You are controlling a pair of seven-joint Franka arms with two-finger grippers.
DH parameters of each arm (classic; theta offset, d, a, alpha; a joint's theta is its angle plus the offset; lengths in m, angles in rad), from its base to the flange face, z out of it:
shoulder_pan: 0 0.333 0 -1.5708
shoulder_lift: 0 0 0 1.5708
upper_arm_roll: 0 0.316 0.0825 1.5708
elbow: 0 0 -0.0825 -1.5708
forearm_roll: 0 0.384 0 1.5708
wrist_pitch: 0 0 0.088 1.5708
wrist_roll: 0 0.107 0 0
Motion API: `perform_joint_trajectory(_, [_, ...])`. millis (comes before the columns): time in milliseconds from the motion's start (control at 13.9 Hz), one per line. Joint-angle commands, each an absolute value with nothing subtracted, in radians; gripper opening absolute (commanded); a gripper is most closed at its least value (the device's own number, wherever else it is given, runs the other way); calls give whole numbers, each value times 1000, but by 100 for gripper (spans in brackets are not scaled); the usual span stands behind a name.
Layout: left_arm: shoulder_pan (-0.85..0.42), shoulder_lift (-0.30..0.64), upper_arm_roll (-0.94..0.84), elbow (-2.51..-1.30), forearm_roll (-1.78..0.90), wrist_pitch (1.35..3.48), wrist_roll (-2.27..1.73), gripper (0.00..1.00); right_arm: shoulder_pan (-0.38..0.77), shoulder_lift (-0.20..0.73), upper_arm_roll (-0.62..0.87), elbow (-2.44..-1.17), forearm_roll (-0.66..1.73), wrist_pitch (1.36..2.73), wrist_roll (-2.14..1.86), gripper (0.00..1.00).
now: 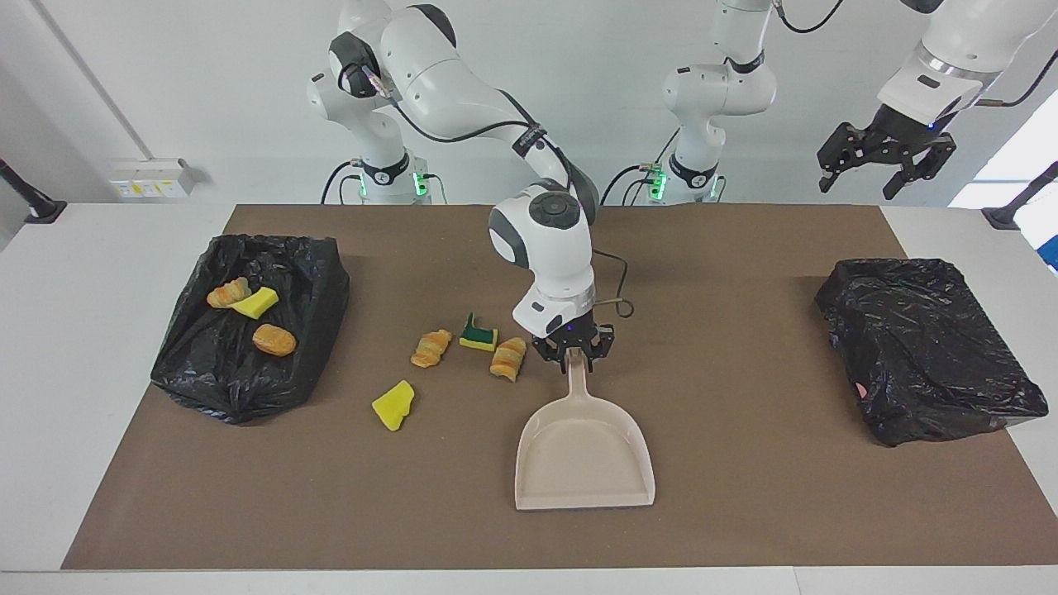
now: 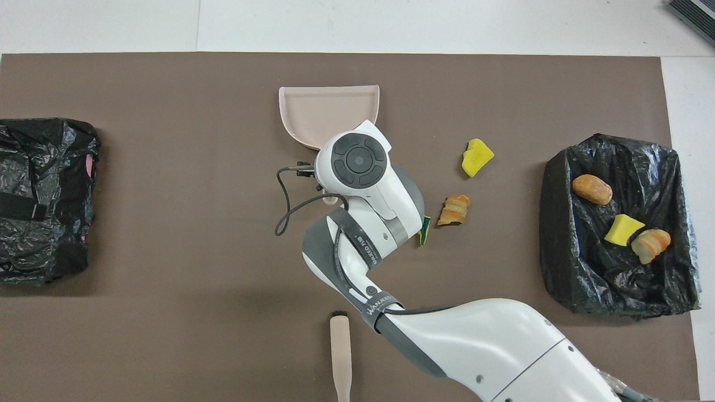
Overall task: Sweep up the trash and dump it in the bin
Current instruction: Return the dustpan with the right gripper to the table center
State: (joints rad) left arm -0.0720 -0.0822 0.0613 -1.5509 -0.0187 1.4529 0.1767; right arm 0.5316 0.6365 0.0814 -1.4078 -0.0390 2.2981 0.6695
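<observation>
On the brown-matted bench (image 1: 744, 512), a black-bag-lined bin (image 1: 248, 330) at the right arm's end already holds three pieces of trash. Four pieces of trash lie loose beside it: two striped croissant toys (image 1: 431, 348), a green-backed yellow sponge (image 1: 478, 336) and a yellow sponge chunk (image 1: 394, 405). The right tool (image 1: 572, 354) is letting go of the beige plastic dustpan (image 1: 584, 454) by its handle. The left tool (image 1: 886, 157) waits aloft, fingers spread, over a second black-bagged bin (image 1: 926, 347). The beige brush (image 2: 340, 352) lies untouched nearest the robots.
</observation>
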Motion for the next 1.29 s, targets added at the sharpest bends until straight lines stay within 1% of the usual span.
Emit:
perform_joint_trajectory(0, [-72,-103,63,-1572,-18,1448,183,100,532,604,84,-1402,-31,2292,669,100])
perform_joint_trajectory(216, [-74,-101,63,-1572,-18,1456,183,100,520,554,89,-1425,-15,2283,666,100])
perform_joint_trajectory(359, [-74,-100,63,-1572,-18,1469,183,100,514,491,89,-1466,-11,2237,666,100])
perform_joint_trajectory(575, [-72,-95,63,-1569,-17,1541,181,100,500,398,89,-1491,-8,2065,666,100])
perform_joint_trajectory(719, [-72,-80,63,-1556,-14,1551,184,100,486,342,89,-1499,-8,1952,664,100])
perform_joint_trajectory(791, [-75,-74,63,-1546,-12,1549,184,100,488,303,89,-1532,-8,1918,666,100])
perform_joint_trajectory(934, [-74,-45,63,-1531,-18,1551,184,100,500,209,89,-1651,14,1917,667,100])
perform_joint_trajectory(1078, [-78,9,60,-1465,-23,1549,183,100,515,146,89,-1759,78,1937,664,100])
perform_joint_trajectory(1222, [-87,69,49,-1404,-20,1551,179,100,532,92,90,-1866,97,2011,666,100])
